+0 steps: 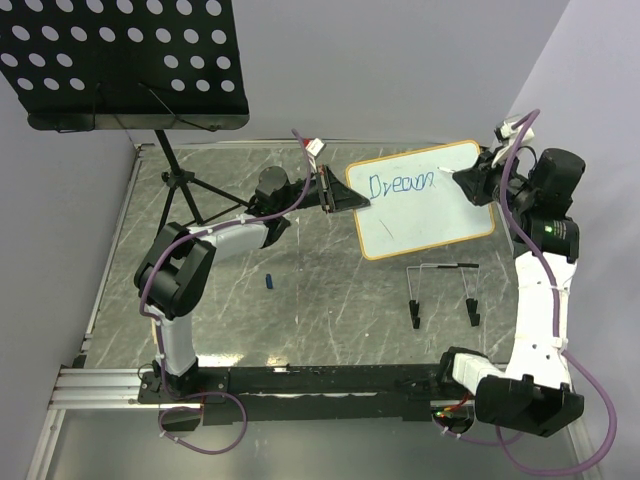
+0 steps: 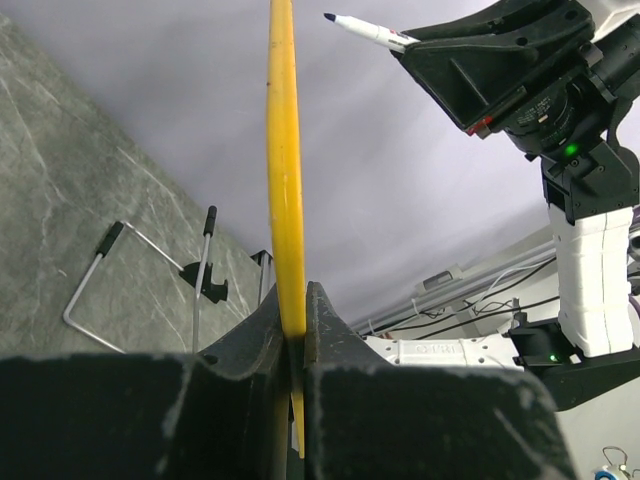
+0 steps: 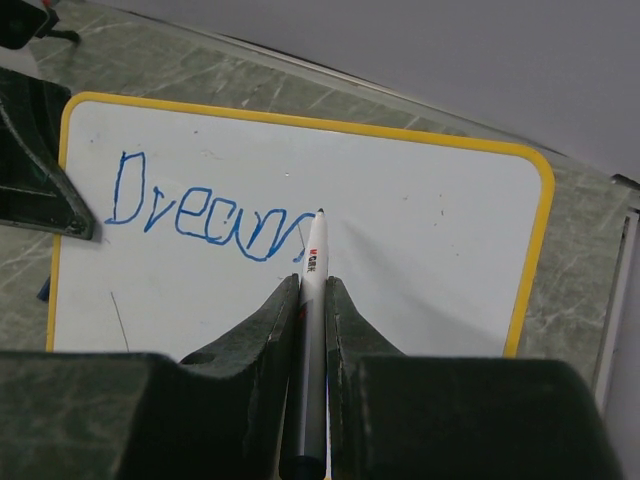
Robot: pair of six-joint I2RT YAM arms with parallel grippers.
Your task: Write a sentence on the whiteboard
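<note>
The whiteboard [image 1: 425,205] sits in the upper right-centre of the overhead view, tilted so its right end points toward the far right corner of the table [image 1: 300,310]; it is held up clear of the table. Blue writing [image 1: 400,186] reading about "Dream" runs along its upper left part in one line, and the white below and to the right of it is bare apart from one faint thin stroke near the lower left corner. The left gripper [image 1: 345,195] pinches the middle of the board's left edge, its fingers closed tight on the yellow frame, which the left wrist view shows edge-on, rising straight up from between them. The right gripper [image 1: 465,183] reaches in over the upper right edge, clamped on a marker [image 3: 312,300] whose tip is a little clear of the board, near the end of the last blue stroke. Near the board's lower edge, toward the bottom right, stands a small wire stand [image 1: 445,290], apart from the frame. A small blue cap [image 1: 270,282] lies well to the lower left. A black music stand [image 1: 130,60] fills the upper left corner, well apart from the board.
</note>
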